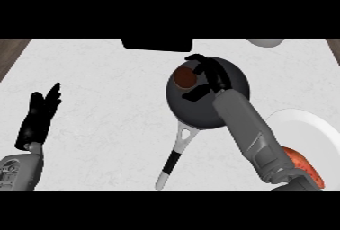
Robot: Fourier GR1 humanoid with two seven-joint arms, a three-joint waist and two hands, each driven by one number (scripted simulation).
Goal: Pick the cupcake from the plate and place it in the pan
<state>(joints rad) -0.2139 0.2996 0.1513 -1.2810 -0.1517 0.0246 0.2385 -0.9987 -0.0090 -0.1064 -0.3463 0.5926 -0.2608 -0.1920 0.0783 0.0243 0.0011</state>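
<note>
While right hand (pixel 207 80) is held over frying pan (pixel 207 95), fingers spread apart, cupcake (pixel 184 79) is seen inside at pan's 10 o'clock, apparently released. White plate (pixel 312 130) lies at 4 o'clock. Left hand (pixel 40 117) rested open, fingers up, at view's 9 o'clock.

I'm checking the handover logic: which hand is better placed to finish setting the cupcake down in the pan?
The right hand: it is over the dark round frying pan, beside the brown cupcake. The left hand rests open at the left edge, far away.
</note>
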